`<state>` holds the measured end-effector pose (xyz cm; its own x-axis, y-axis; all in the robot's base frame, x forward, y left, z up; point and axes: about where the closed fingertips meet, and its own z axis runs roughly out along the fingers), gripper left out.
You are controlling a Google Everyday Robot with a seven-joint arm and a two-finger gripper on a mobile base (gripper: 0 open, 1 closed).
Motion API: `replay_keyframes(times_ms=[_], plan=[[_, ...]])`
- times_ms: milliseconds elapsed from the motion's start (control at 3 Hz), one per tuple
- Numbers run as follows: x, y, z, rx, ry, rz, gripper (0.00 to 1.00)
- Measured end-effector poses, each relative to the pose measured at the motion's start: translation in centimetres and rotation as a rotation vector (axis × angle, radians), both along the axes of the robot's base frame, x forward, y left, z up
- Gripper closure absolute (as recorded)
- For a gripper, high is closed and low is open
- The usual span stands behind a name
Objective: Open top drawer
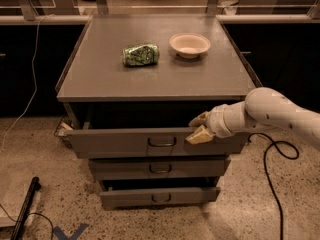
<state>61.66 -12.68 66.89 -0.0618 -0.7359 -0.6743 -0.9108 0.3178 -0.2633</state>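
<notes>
Camera view: top drawer (115, 143) already part-way out of the bench (100, 81) — end effector (196, 127) narrow, pinching its front lip right of the loop handle (161, 142). Pull straight out, level — off-centre grip could rack it sideways.

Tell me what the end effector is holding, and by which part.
The end effector grips the top drawer by the upper edge of its front panel, right of the loop handle.
</notes>
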Motion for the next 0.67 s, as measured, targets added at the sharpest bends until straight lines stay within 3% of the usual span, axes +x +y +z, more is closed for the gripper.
replay_keyframes(times_ms=[333, 667], plan=[[-2.14, -0.35, -0.24, 0.006, 0.009, -0.004, 1.00], [-2.19, -0.36, -0.17, 0.006, 0.009, -0.004, 1.00]])
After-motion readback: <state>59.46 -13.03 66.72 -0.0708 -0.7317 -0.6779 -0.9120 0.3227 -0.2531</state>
